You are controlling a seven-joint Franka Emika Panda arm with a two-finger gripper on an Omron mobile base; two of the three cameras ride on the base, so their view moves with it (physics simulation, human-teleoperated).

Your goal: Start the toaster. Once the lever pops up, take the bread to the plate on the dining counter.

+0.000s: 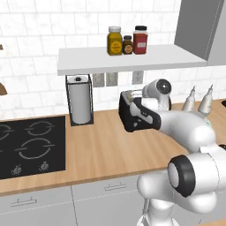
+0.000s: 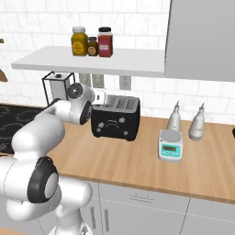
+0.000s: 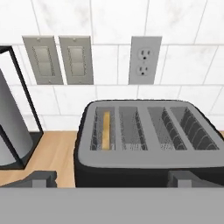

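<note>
The black toaster point(image 3: 144, 164) stands on the wood counter against the tiled wall, also seen as toaster point(image 2: 115, 119) and toaster point(image 1: 127, 112), where my arm partly covers it. A thin tan slice of bread point(image 3: 106, 130) stands on edge, sunk in its leftmost slot. My gripper point(image 3: 113, 179) is open, with its dark fingertips point(image 3: 43, 178) spread wide just in front of and above the toaster body and nothing between them. From the right base view the gripper point(image 2: 104, 97) is level with the toaster's upper left end. The plate and the dining counter are out of view.
A paper towel holder point(image 1: 80, 103) stands left of the toaster, beyond it a black stove point(image 1: 31, 145). A small scale point(image 2: 170, 146) and two grey bottles point(image 2: 174, 117) stand to the right. A shelf with jars point(image 1: 127, 40) hangs above. An outlet point(image 3: 144, 61) is on the wall.
</note>
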